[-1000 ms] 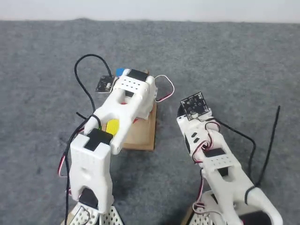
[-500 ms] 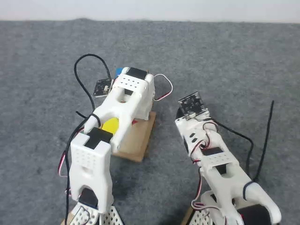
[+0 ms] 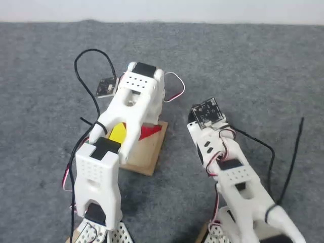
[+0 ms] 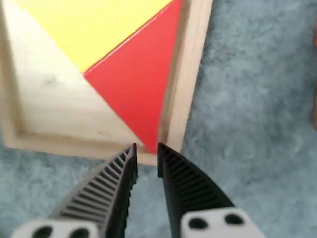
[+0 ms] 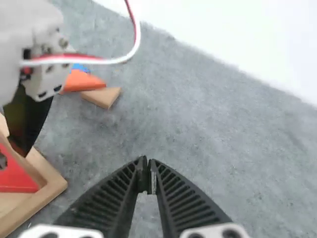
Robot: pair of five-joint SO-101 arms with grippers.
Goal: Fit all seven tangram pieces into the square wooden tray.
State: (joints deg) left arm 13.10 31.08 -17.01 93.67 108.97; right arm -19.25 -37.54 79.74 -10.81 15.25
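1. Square wooden tray [image 3: 153, 158]: set on the desk, directly ahead of the left claw [image 4: 146, 148]. The claw's tips are held over the nearest corner of the rim.
2. Red triangle [image 4: 136, 79]: seated in the tray. Its sharp corner is pointed at the left claw, and its long edge is laid along the rim, running away from the claw.
3. Yellow triangle [image 4: 94, 29]: laid touching the red one, farther ahead of the left claw. Bare tray floor is seen beside both.
4. Loose pieces: an orange piece [image 5: 74, 82], a blue piece [image 5: 79, 68] partly hidden behind it, and a wood-coloured piece [image 5: 101, 96]. All are found ahead of the right claw [image 5: 147, 161] and well apart from it, just past the left arm's wrist.
5. Left claw: parted by a narrow gap, nothing gripped.
6. Right claw: closed tip to tip, empty, near the tray's corner.
7. Judgement: the loose pieces are judged nearer the left arm, and a reach beyond the tray is called for.
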